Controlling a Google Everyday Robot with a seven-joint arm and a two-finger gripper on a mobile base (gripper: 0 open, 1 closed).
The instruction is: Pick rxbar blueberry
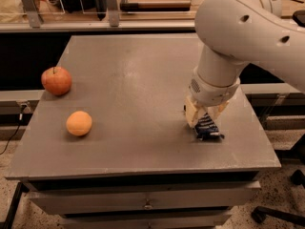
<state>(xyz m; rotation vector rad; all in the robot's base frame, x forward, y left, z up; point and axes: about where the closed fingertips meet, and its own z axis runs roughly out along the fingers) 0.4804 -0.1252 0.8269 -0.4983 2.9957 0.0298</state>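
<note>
My gripper (205, 119) is down on the grey table (133, 70), well to the right of the orange (79, 123). Its jaws are narrow, closing on the rxbar blueberry (208, 128), which lies flat there. A red apple (56, 80) sits just behind-left of the orange.

Hand (205, 117) over rxbar blueberry (209, 128) on table's (143, 75) right, apple (56, 80) behind orange (79, 123) at left

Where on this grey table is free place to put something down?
Free: the middle and far side of the table, between the apple and orange at the left and the gripper at the right. Crowded: front right, where the gripper is down over the rxbar blueberry.
</note>
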